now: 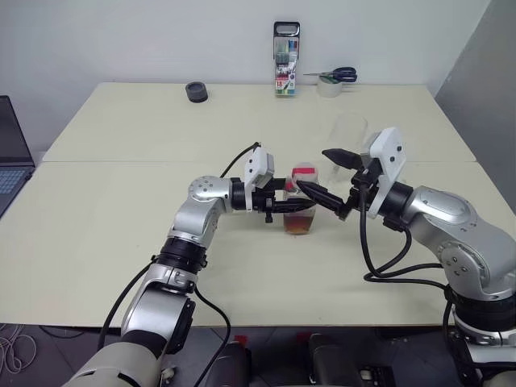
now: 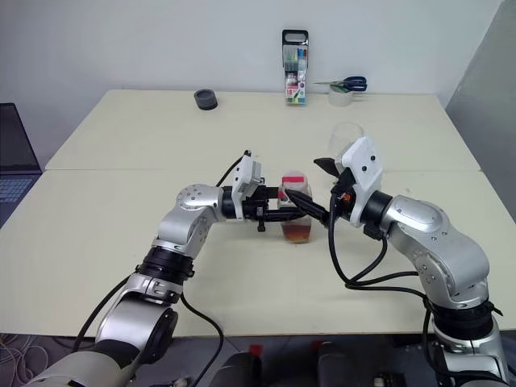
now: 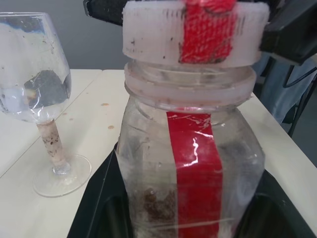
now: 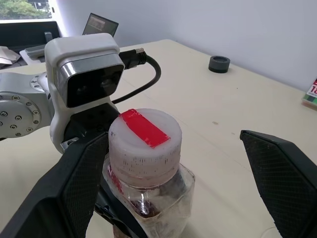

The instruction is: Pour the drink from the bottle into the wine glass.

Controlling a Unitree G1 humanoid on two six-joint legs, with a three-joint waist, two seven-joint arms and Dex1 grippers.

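Observation:
The bottle (image 1: 301,208) stands upright at mid-table, with my left gripper (image 1: 286,207) shut on its body from the left. Its red-and-white cap (image 4: 144,136) is on. The reddish-brown drink (image 1: 300,224) fills the lower part of the bottle. My right gripper (image 1: 330,177) is open at cap height, its fingers (image 4: 64,193) spread to either side of the cap; one is close beside it, the other well clear. The wine glass (image 1: 351,133) stands upright behind my right gripper; its bowl (image 3: 37,64) holds no drink.
At the table's far edge stand a marker pack (image 1: 285,60), a clear tape roll with scissors on it (image 1: 330,85) and a small black roll (image 1: 196,92). A laptop (image 1: 12,153) sits off the table's left side.

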